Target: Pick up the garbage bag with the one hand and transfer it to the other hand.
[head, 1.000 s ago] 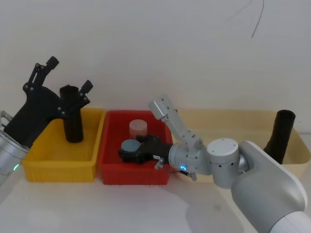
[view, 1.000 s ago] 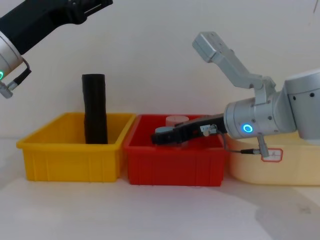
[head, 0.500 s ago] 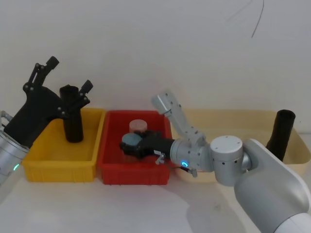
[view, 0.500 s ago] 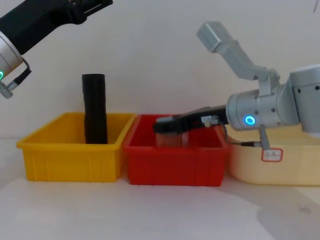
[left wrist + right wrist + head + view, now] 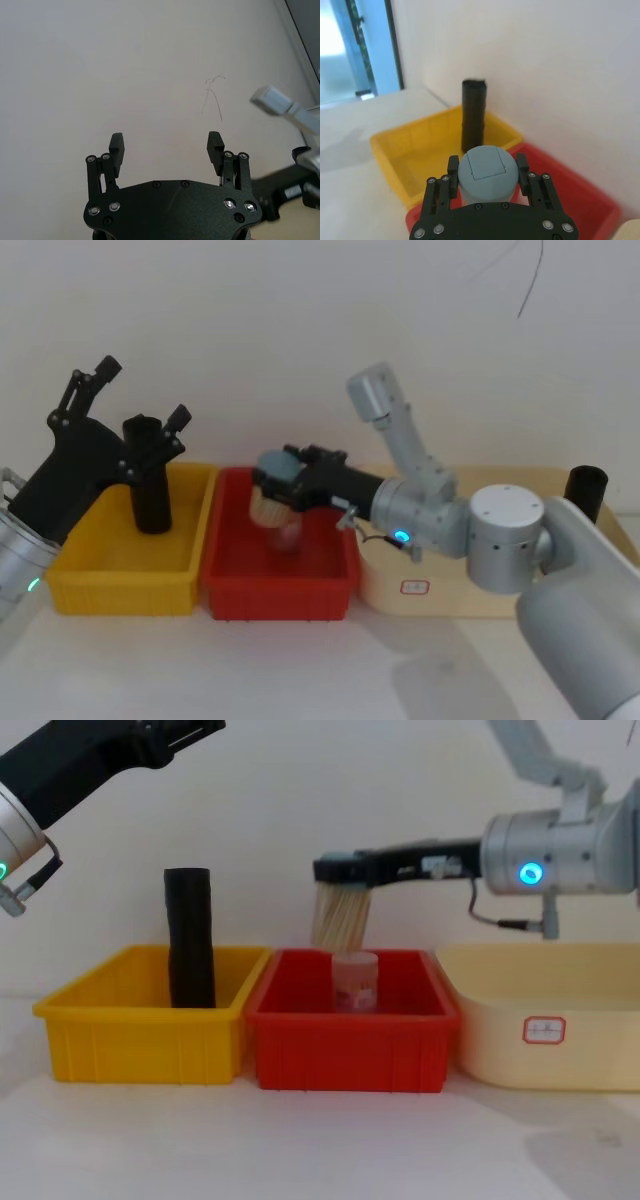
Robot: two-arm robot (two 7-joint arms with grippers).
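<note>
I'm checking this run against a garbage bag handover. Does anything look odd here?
Yes. The right gripper is shut on a blue-lidded jar, held above the red bin, not on a bag. The garbage bag stands upright in the yellow bin, and the left gripper is open beside it.

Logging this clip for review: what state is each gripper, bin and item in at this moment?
Left gripper: open, raised, holding nothing.
Right gripper: shut on the jar.
Jar: blue-lidded, lifted above the red bin.
Garbage bag: rolled, upright in the yellow bin.
Yellow bin: holds the bag.
Red bin: holds a pink container.
Pink container: upright.
</note>
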